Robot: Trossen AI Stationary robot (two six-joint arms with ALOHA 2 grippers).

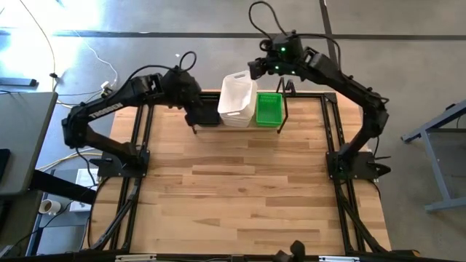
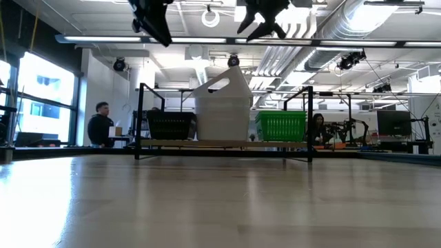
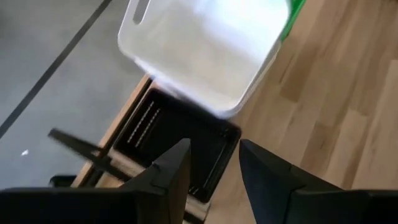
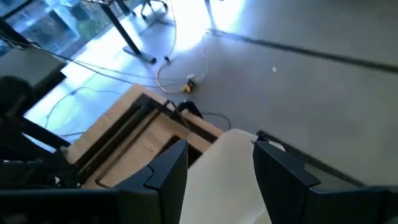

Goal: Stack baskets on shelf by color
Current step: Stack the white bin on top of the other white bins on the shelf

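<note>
- The black basket (image 1: 207, 115) is partly hidden under the left gripper (image 1: 195, 109) in the high view; much of it shows at the shelf's left end.
- In the low view both grippers are cut off by the upper edge, so only their dark lower parts show above the shelf (image 2: 224, 144).
- The low view shows what the high view cannot: the white basket (image 2: 222, 107) sits tilted, one end raised above the other, and it stands taller than the black basket (image 2: 169, 125) and the green basket (image 2: 280, 125) on either side.
- The high view gives the order on the shelf (image 1: 283, 109): black at left, the white basket (image 1: 238, 100) in the middle, the green basket (image 1: 268, 108) at right, all close together.
- The left wrist view shows the left gripper (image 3: 214, 163) with its fingers apart and empty, over the black basket (image 3: 180, 146), with the white basket (image 3: 205, 50) beyond.
- The right gripper (image 1: 256, 70) hangs above the far side of the white basket; in its wrist view its fingers (image 4: 273, 168) stand wide on either side of a white edge (image 4: 227, 174), and whether they touch it I cannot tell.
- People (image 2: 101, 124) show in the room behind the table.
</note>
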